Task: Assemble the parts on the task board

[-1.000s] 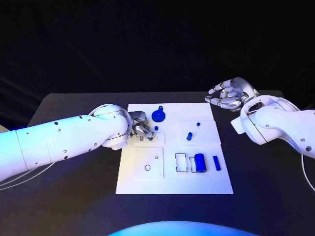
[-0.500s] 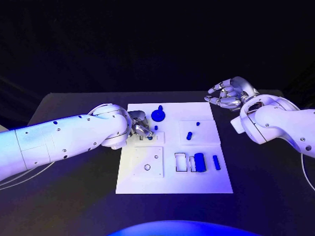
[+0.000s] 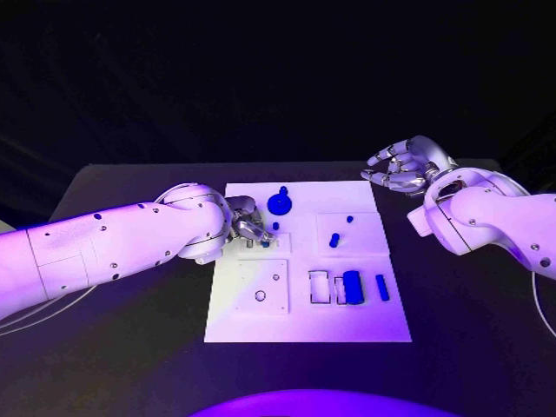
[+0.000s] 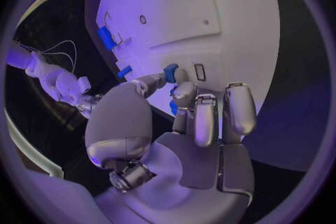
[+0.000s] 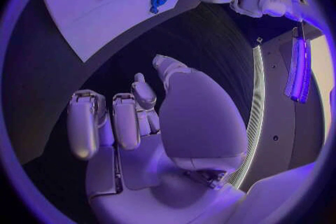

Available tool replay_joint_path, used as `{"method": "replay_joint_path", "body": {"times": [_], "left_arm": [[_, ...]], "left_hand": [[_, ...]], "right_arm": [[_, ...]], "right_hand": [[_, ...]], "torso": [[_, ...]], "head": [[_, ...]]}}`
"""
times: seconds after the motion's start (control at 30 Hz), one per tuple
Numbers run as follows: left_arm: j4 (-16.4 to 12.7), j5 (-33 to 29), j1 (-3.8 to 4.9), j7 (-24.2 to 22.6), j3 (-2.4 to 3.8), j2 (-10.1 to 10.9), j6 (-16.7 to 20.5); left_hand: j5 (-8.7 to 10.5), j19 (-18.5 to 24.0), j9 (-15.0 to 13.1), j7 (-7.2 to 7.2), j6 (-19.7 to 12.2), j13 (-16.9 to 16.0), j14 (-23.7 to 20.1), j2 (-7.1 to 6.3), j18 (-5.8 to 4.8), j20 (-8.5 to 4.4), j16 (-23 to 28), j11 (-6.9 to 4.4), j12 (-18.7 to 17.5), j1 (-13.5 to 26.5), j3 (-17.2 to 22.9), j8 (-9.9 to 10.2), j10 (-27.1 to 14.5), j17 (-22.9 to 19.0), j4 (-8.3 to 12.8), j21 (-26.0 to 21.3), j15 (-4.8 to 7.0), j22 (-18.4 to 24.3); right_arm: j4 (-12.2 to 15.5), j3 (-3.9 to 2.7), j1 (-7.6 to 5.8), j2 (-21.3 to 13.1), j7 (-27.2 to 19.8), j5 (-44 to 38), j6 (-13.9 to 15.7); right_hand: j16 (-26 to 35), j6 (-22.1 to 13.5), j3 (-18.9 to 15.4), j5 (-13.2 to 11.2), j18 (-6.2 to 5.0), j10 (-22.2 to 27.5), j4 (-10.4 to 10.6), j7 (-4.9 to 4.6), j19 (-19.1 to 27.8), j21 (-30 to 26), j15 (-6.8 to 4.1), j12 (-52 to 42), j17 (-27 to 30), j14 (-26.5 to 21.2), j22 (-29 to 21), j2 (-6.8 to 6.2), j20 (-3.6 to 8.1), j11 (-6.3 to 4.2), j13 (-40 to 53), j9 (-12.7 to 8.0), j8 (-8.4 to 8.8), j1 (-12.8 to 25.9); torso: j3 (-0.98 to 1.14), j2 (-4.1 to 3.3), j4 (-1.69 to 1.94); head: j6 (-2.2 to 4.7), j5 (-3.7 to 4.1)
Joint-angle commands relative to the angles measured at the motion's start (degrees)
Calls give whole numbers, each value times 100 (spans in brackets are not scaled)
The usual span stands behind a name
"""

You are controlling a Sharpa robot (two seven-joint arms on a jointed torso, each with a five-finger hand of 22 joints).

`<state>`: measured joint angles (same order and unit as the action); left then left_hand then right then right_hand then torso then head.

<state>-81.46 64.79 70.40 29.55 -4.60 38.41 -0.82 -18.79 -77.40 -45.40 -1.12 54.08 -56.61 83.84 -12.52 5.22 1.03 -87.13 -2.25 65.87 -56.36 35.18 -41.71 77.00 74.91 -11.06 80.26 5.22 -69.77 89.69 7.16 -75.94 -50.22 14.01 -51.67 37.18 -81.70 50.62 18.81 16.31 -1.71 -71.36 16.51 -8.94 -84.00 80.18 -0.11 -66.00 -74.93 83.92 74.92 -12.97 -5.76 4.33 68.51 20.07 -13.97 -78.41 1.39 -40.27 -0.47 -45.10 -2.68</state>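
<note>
- fingers of the left hand pinched on a small blue part, seen in the left wrist view; held low over the task board near its left edge, beside a small rectangular slot.
- fingers of the right hand curled loosely with gaps between them, holding nothing; hovering over the black table just off the board's far right corner, well apart from every part.
- lying flat in the middle of the table, the white board, with several recessed panels.
- near the board's far edge, a large round blue part, apparently seated, with a small blue peg just beyond it.
- toward the near right of the board, a blue cylinder lying beside an open rectangular frame, and a thin blue bar close to the right edge.
- on the right-hand panel, a short blue piece lying loose, plus a tiny blue peg at that panel's far side.
- judged progress: early to middle. seemingly done: the round part at the far edge. in hand: the small part at the left edge, not yet visibly seated; cannot tell whether it touches the board.
- judged left to do: cylinder, bar and short piece all appear loose rather than fitted, and the near-left panel shows unfilled holes.
</note>
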Motion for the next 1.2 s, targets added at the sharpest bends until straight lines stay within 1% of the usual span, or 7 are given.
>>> {"method": "replay_joint_path", "body": {"times": [0.03, 0.2, 0.53, 0.7, 0.93, 1.1, 1.2], "left_arm": [[5, -160, -70, 72, -53, -19, -338], [24, -179, -70, 81, -53, -17, -327], [49, -186, -70, 97, -52, -12, -320], [55, -185, -72, 117, -44, -16, -315], [21, -157, -72, 138, 17, 0, -259], [-8, -151, -71, 156, 66, 22, -257], [-30, -151, -70, 162, 97, 39, -266]], "left_hand": [[26, -53, -10, -22, 4, 5, 477, 9, -89, -5, -29, -26, 22, 36, -105, 35, -20, 972, -53, -11, 28, -5], [31, -55, -20, -28, 12, 6, 477, 6, -90, -1, -30, -20, 18, 46, -292, 55, -26, 972, -167, -14, 25, -8], [40, -67, -40, -31, 33, -23, 480, -4, -93, 2, -37, -17, 35, 40, -624, 84, -18, 983, -377, -12, 21, -25], [44, -62, -52, -28, 46, -36, 485, 14, -90, 2, -47, -18, 45, 32, -786, 95, -11, 1000, -501, -20, 22, -17], [84, -52, -67, -38, 31, -31, 479, 28, -85, 4, -38, -11, 41, 105, -963, 111, -25, 977, -569, -33, 19, 3], [264, -55, -101, -37, 8, 48, 480, 72, -84, 8, -40, -10, -7, 218, -1152, 106, -70, 978, -571, -35, 17, -1], [292, -54, -107, -36, 5, 51, 480, 80, -84, 8, -41, -10, -8, 226, -1172, 104, -72, 981, -573, -36, 17, 0]], "right_arm": [[15, 0, 5, -1, -10, -18, -67], [9, 0, 8, -4, -6, -13, -63], [-1, 0, 16, -9, -3, -9, -62], [0, 0, 23, -16, -6, -1, -64], [-2, 0, 32, -18, -9, 8, -71], [-10, 0, 37, -18, -5, 10, -80], [-16, 0, 40, -16, -5, 12, -82]], "right_hand": [[29, -36, -34, 28, -69, 20, -14, -12, -57, -31, -1, 31, -302, 287, 1088, 55, -24, -17, -14, -8, -25, 5], [38, -36, -34, 29, -72, 26, -14, -12, -50, -45, -1, 37, -291, 284, 1083, 56, -24, -17, -20, -9, -25, 5], [62, -38, -40, 29, -78, 38, -9, -13, -38, -69, -1, 53, -262, 275, 1073, 57, -24, -16, -35, -10, -27, 15], [72, -40, -45, 27, -80, 40, -4, -14, -34, -79, -1, 56, -250, 271, 1069, 59, -24, -16, -39, -11, -28, 26], [84, -41, -47, 26, -83, 42, 0, -14, -26, -95, -1, 59, -236, 267, 1062, 64, -23, -15, -42, -12, -29, 34], [86, -41, -47, 26, -83, 41, 0, -14, -28, -93, -1, 59, -233, 266, 1063, 65, -23, -15, -42, -12, -29, 35], [99, -42, -48, 27, -85, 43, 0, -13, -21, -106, -1, 61, -216, 261, 1058, 67, -23, -15, -44, -12, -30, 37]], "torso": [[1, 1, -3], [-5, 0, 0], [-6, 3, 0], [-10, -3, -1], [-6, 2, -3], [0, 3, -5], [1, 5, -6]], "head": [[-5, 2], [5, 4], [21, -12], [32, 4], [33, 10], [35, 12], [44, 11]]}}
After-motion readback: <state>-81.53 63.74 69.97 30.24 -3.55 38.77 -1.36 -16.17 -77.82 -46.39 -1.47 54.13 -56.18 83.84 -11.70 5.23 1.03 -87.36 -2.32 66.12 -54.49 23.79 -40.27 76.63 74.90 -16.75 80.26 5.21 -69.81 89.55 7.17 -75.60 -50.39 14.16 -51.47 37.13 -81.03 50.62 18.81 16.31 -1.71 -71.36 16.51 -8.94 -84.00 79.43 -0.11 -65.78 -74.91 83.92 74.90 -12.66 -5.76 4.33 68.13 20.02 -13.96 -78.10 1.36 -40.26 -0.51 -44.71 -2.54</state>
